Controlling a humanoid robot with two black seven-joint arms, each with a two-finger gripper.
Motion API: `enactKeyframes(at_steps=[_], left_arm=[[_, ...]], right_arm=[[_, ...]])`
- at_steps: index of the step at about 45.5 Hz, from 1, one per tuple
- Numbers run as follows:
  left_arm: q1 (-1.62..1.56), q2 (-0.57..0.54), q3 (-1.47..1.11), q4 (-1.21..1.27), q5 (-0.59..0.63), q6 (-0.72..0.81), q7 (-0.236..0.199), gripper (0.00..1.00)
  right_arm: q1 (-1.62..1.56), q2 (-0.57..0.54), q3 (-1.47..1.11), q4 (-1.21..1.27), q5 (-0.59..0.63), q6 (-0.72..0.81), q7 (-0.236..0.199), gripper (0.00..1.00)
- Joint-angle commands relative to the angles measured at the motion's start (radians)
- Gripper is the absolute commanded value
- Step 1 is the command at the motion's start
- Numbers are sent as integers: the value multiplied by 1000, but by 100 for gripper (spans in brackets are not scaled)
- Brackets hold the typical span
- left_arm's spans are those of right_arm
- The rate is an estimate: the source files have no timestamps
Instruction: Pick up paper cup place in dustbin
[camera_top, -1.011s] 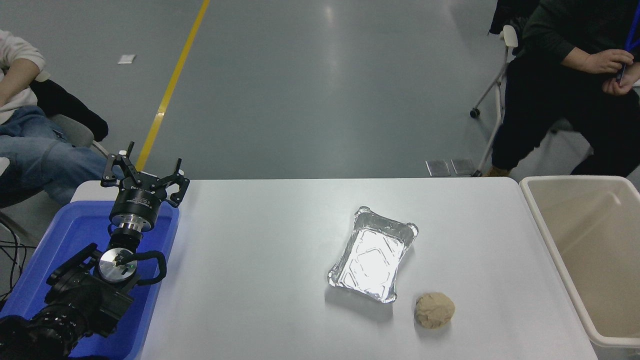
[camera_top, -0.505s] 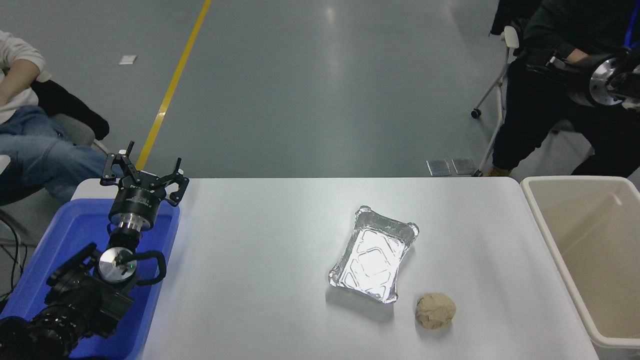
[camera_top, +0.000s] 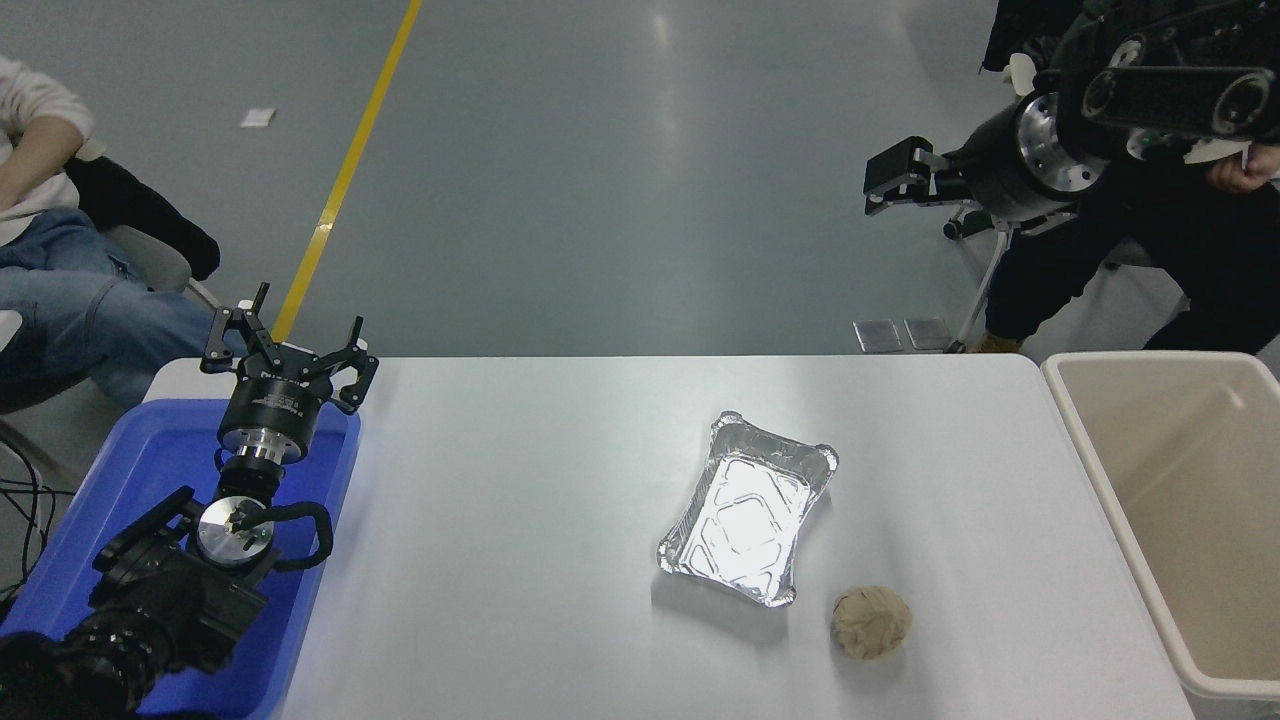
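The paper cup does not show anywhere in the head view. The dustbin (camera_top: 1090, 460), a large beige bin with a thick rim, stands at the table's right end, and the part of its inside that shows holds nothing. My right gripper (camera_top: 873, 188) hangs high over the floor beyond the table's far right corner, fingers pointing left, open and empty. My left gripper (camera_top: 290, 345) is parked open over the blue plastic tray (camera_top: 120, 480) at the lower left.
A rectangular foil tray (camera_top: 748, 510) lies right of the table's middle, with a crumpled tan paper ball (camera_top: 871, 622) in front of it. One person sits at the far left (camera_top: 50, 270), another (camera_top: 1180, 250) behind my right arm, beside a chair.
My right arm has come into view from the right edge and swung left, so its gripper now shows above the table's far right corner. The left arm and the objects have not moved.
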Motion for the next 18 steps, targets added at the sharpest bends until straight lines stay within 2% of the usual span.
enactKeyframes(at_steps=[1, 18], left_arm=[[0, 0, 1, 0, 0, 0, 0, 99], [0, 0, 1, 0, 0, 2, 0, 99]], right_arm=[[71, 17, -7, 135, -3, 94, -5, 100], [80, 44, 5, 189, -3, 117, -6, 100]])
